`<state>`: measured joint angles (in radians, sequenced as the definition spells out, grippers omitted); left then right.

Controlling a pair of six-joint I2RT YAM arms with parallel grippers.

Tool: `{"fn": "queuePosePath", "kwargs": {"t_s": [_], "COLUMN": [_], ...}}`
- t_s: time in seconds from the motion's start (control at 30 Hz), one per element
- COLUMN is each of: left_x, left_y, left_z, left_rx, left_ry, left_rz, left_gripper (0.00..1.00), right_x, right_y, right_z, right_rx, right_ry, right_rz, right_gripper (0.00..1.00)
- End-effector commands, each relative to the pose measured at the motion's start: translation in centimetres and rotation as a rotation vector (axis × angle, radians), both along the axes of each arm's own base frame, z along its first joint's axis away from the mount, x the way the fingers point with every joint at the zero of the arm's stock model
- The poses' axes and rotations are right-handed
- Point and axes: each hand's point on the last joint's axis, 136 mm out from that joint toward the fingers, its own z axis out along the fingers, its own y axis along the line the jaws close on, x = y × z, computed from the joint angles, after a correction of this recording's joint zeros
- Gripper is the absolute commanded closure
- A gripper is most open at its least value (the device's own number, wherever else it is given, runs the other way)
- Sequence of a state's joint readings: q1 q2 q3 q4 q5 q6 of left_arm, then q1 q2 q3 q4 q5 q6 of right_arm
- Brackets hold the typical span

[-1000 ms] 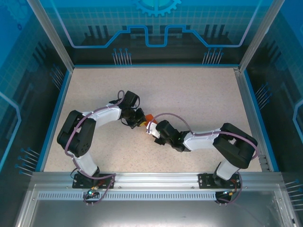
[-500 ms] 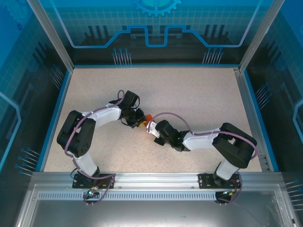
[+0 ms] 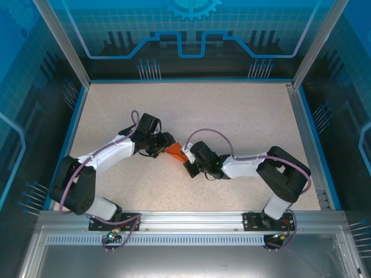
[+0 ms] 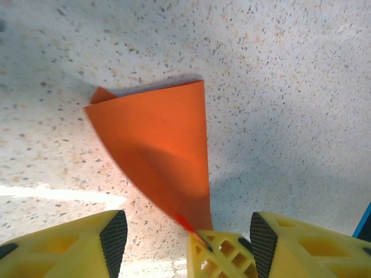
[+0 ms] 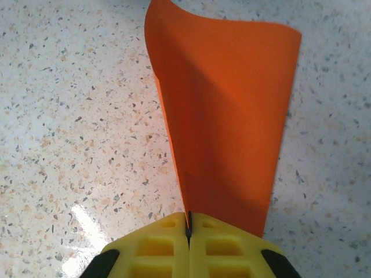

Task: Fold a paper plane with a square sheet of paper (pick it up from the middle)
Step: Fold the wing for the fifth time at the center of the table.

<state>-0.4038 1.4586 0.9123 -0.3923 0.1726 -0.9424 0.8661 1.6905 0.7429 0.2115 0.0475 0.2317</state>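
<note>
Seen from above, the folded orange paper (image 3: pixel 173 151) is mid-surface (image 3: pixel 232 110) between the arms; the left wrist view shows the left jaws apart and empty, while the right wrist view shows the right jaws pinching its narrow end, probably to steady it for folding.

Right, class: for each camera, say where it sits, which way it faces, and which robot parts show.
Top external: above and behind the bases, looking down on the table; both arms, left hand, right hand.
Left wrist: on the left arm, facing down at the orange paper; its open fingers.
Right wrist: on the right arm, facing down along the paper; its fingers shut on it.
Shared: both wrist views show the paper pinched by the right hand.
</note>
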Motion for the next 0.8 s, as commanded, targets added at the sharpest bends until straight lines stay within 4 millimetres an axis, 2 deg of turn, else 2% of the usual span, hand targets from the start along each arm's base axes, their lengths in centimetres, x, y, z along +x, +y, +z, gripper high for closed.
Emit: {"fn": "queuePosePath", "kwargs": {"t_s": [0.0,0.2,0.33,0.43,0.53,0.77], "left_x": [-0.6,-1.1,-1.2,-1.1,-0.5,1.6], "left_y": [1.4,0.7,-0.3,-0.9,-1.7,-2.9], "left_z": [0.1,0.3,0.5,0.3,0.0,-1.7], "left_rx": [0.037,-0.006,-0.051,-0.079,-0.110,-0.138], "left_ry": [-0.022,-0.047,-0.074,-0.058,-0.022,0.093], "left_rz": [0.035,-0.009,-0.061,-0.073,-0.059,0.019], "left_gripper": [0.39,0.41,0.43,0.39,0.24,0.22], "right_x": [-0.1,0.2,0.9,1.0,1.2,1.1], "right_y": [1.0,0.6,0.8,1.0,0.7,0.5], "right_z": [0.0,-0.4,0.6,1.2,1.3,1.0], "right_rx": [0.157,0.243,0.327,0.336,0.324,0.257], "right_ry": [0.188,0.336,0.387,0.384,0.342,0.229], "right_rz": [-0.065,-0.120,-0.136,-0.126,-0.128,-0.086], "right_gripper": [1.00,1.00,1.00,1.00,1.00,1.00]}}
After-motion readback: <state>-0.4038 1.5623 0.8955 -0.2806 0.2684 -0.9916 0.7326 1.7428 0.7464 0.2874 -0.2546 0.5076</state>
